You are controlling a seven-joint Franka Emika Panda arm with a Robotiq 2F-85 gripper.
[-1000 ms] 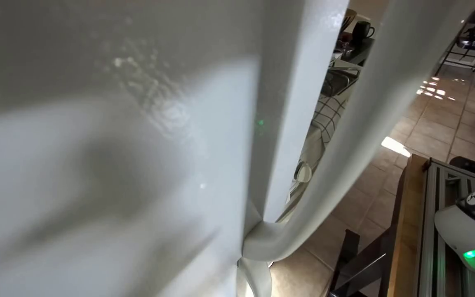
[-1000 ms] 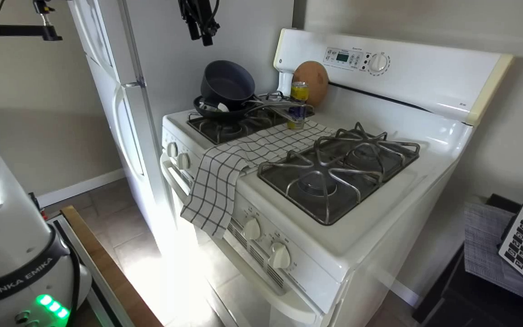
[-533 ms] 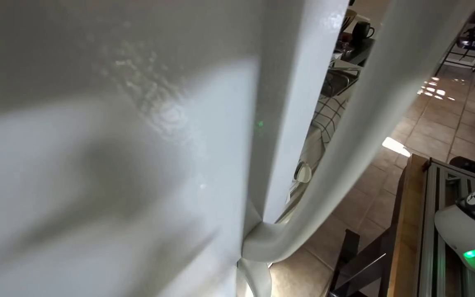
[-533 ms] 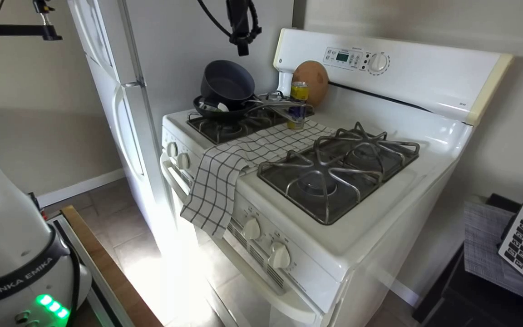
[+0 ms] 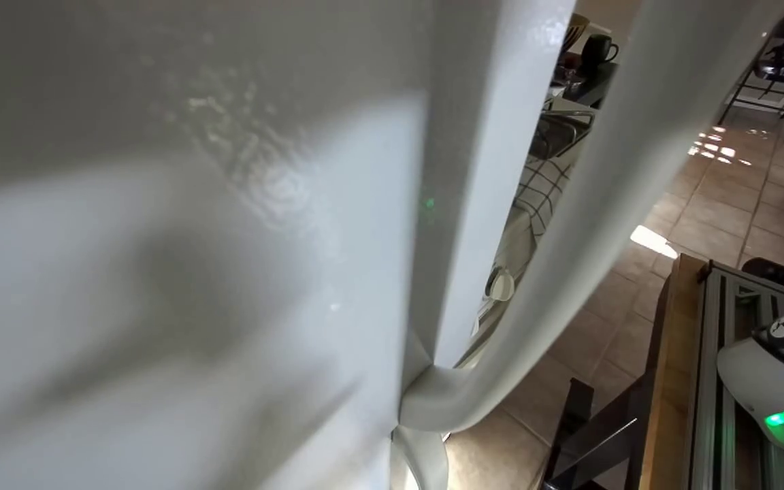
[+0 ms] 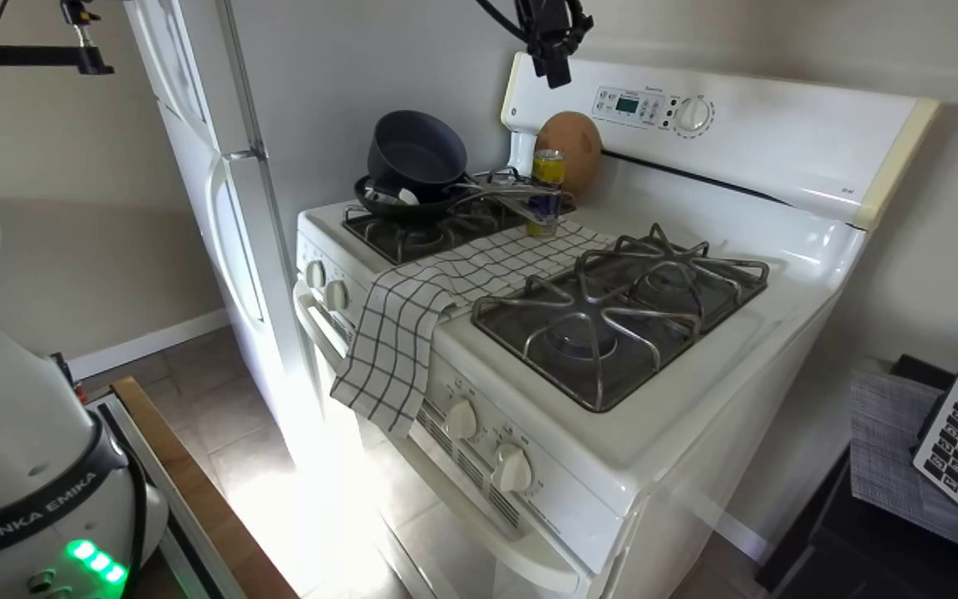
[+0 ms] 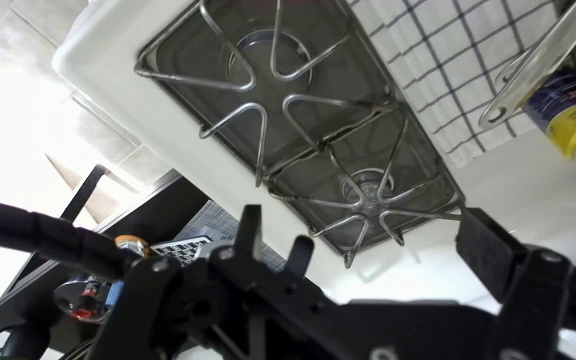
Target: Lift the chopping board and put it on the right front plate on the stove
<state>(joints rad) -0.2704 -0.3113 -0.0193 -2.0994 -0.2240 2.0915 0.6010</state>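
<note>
We look down on a white enamel gas stove [image 6: 662, 416] in an exterior view. A white checked cloth towel [image 6: 479, 270] runs across the stove's middle and hangs over its front. On the stove's left side a dark grey round pot [image 6: 418, 154] rests tilted on a black round frying pan [image 6: 400, 206]. The rounded brown wooden chopping board [image 6: 582, 154] stands at the stove's rear, partly behind a yellow-and-blue metal can [image 6: 548, 172]; the black burner [image 6: 566, 343] is at the stove's right front. A white long-handled refrigerator [image 6: 313, 108] stands left of the stove, and before the stove a wood-edged bench [image 6: 200, 499] bears the white robot arm [image 6: 13, 408]. Over the stove, in the wrist view, we see the black gripper [image 7: 363, 235] with its jaws parted wide. On the arm's black band [image 6: 30, 509] we read FRANKA EMIKA; on the can, a red star, its lettering too small for us, like the stove's green display [image 6: 627, 106].
</note>
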